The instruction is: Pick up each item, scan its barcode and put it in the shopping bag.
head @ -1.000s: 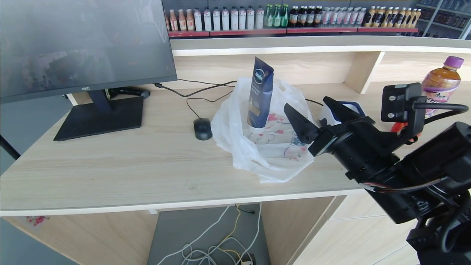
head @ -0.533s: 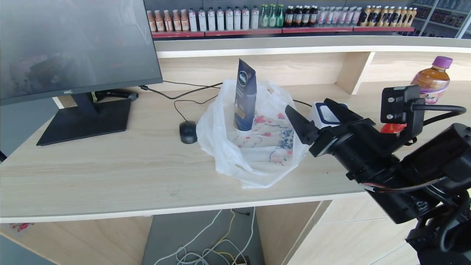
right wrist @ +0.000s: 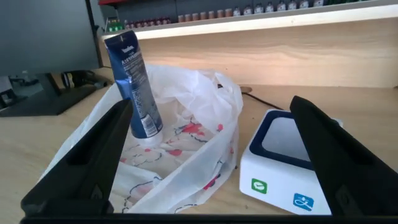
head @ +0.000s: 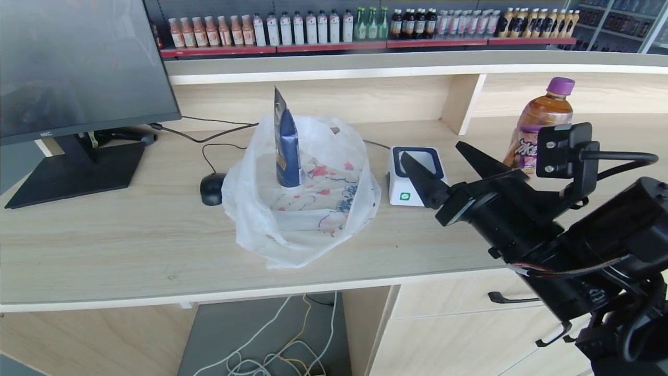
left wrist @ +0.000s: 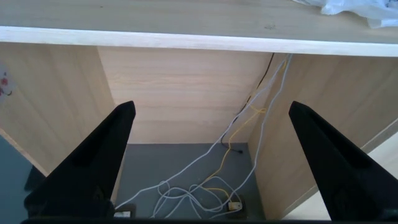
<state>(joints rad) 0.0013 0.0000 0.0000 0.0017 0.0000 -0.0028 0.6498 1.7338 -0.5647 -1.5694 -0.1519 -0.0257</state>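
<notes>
A dark blue tube (head: 286, 143) stands upright inside the white plastic shopping bag (head: 297, 214) on the wooden counter. To the bag's right sits a white barcode scanner (head: 416, 176), and farther right a brown drink bottle with a purple cap (head: 540, 122). My right gripper (head: 432, 155) hovers open and empty well above the height of the scanner and the bottle. The right wrist view has the tube (right wrist: 134, 87), bag (right wrist: 199, 112) and scanner (right wrist: 289, 165) beyond the open right gripper (right wrist: 211, 102). My left gripper (left wrist: 211, 107) is open and empty above the height of the counter.
A monitor (head: 78, 62) on its stand fills the counter's back left, with a black mouse (head: 211, 188) and cables beside the bag. A raised shelf runs along the back. Loose cables (left wrist: 236, 162) hang under the counter. Drawers with handles (head: 509, 298) are below the right side.
The whole head picture has slid left, so the camera has moved to the right; scanner and bottle now show more fully. The counter items have kept their places and both grippers stay open.
</notes>
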